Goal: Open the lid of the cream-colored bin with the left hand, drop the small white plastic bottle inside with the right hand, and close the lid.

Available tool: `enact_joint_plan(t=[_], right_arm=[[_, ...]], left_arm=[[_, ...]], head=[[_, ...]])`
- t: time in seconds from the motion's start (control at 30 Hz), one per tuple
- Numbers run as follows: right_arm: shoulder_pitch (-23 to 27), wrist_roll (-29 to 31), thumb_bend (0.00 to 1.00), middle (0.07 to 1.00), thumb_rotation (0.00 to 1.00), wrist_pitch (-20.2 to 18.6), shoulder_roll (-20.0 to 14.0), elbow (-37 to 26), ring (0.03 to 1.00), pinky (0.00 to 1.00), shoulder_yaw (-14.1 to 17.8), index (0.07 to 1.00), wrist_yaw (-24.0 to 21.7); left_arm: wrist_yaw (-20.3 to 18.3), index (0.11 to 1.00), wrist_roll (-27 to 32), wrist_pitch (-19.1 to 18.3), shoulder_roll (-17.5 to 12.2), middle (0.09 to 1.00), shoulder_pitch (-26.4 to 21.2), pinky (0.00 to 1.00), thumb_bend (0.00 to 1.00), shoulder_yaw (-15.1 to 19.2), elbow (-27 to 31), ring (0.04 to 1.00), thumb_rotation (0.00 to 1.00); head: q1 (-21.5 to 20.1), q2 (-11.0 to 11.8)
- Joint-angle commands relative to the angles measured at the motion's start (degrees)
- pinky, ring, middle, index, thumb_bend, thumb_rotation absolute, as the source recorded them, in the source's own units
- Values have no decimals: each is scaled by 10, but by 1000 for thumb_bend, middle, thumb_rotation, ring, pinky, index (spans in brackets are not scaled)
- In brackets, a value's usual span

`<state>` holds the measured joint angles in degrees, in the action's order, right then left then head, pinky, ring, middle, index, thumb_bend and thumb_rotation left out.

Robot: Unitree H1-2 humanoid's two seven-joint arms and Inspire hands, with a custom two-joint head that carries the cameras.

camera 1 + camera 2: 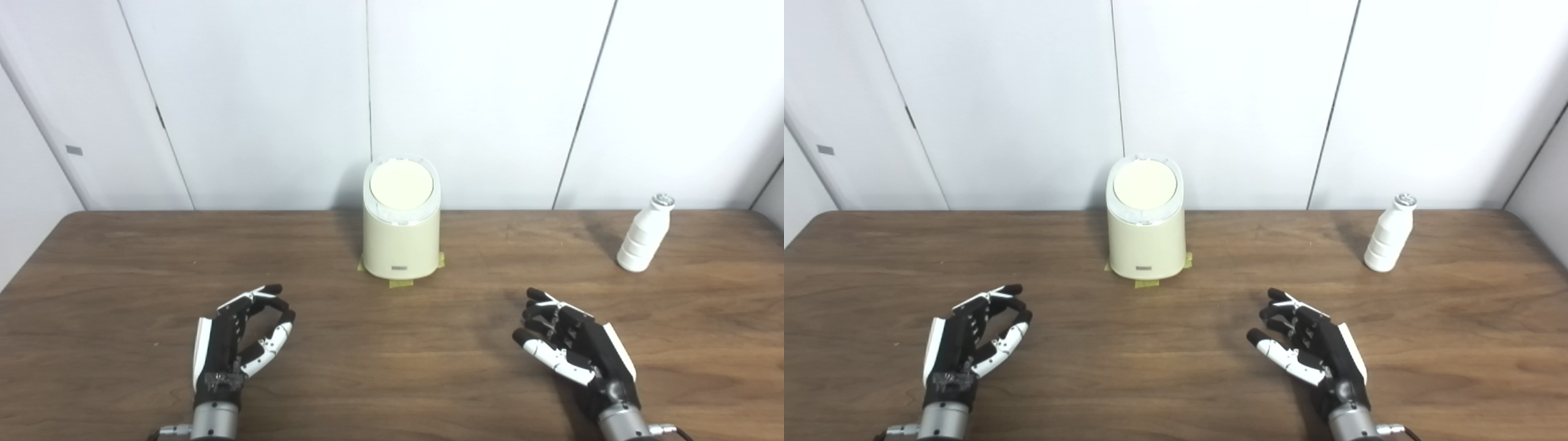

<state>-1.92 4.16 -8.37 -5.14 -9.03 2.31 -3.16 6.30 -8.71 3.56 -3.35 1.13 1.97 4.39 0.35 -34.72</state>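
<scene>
Standing upright at the table's (122,257) far edge, the cream-colored bin (401,236) has its lid (401,184) down; its small front label (400,267) is unreadable. The small white plastic bottle (643,234) stands well right. The left hand (236,343) and right hand (572,346) hover empty, fingers curled.

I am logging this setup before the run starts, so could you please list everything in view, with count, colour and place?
bin: one, cream, standing at the far middle of the table, lid shut.
tape: a few yellowish bits, stuck on the table under the bin's base.
bottle: one, white with a silvery cap, upright at the far right of the table, apart from the bin.
table: one, dark brown wood, filling the lower half of the view.
wall: white panels with dark seams, behind the table.
left hand: one, black and white, part open, near left over the table.
right hand: one, black and white, part open, near right over the table.
</scene>
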Motion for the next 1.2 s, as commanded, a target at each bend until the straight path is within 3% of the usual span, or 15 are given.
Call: enact_joint_plan(t=[0.0,0.1,0.13,0.17,0.23,0.27,0.37,0.5,0.63,0.87,1.03,1.17], right_arm=[[15,12,482,852,151,12,1,-21,866,788,3,493,-5],[11,7,483,871,160,9,-5,-26,872,789,-2,498,-8],[10,7,437,884,367,7,-6,-28,882,801,-3,684,-10],[8,9,429,901,510,5,-6,-29,895,813,-3,795,-11],[6,20,450,935,670,-2,-5,-33,920,840,-2,918,-16],[5,25,467,947,704,-4,-5,-34,929,855,-1,947,-18],[2,34,490,972,775,-7,-4,-36,949,883,0,991,-23],[-2,52,549,999,903,-3,-4,-38,986,938,4,1000,-31],[-5,63,577,1000,930,-5,-2,-43,989,947,9,1000,-30],[-10,70,555,993,941,-8,-3,-56,990,954,14,1000,-30],[-15,70,544,989,950,-15,-5,-70,985,945,11,1000,-32],[-18,67,530,984,957,-16,-4,-73,980,948,8,1000,-32]], left_arm=[[3,492,3,7,7,751,23,844,492,1,-36,821,49],[-2,497,19,-6,10,776,26,784,494,4,-29,810,59],[-7,498,25,-12,9,789,27,793,493,4,-26,818,64],[-13,651,32,-18,7,811,28,814,458,5,-23,832,141],[-33,827,53,-23,1,854,31,811,407,4,-16,851,278],[-45,875,65,-24,-2,877,32,820,394,4,-14,865,357],[-63,953,87,-22,-7,918,33,857,396,5,-11,893,544],[-80,998,119,-29,-9,962,38,938,516,12,0,939,763],[-84,1000,142,-40,-7,987,40,962,521,19,23,964,869],[-81,1000,138,-85,-8,986,27,964,571,21,74,967,931],[-83,1000,121,-141,-23,982,-16,958,554,19,109,961,791],[-81,1000,82,-186,-42,981,-54,947,590,8,134,959,767]], head=[[-1,0],[-5,1],[-6,1],[-7,0],[-8,0],[-8,0],[-8,-1],[-10,-1],[-10,-1],[-9,3],[-6,5],[-4,12]])
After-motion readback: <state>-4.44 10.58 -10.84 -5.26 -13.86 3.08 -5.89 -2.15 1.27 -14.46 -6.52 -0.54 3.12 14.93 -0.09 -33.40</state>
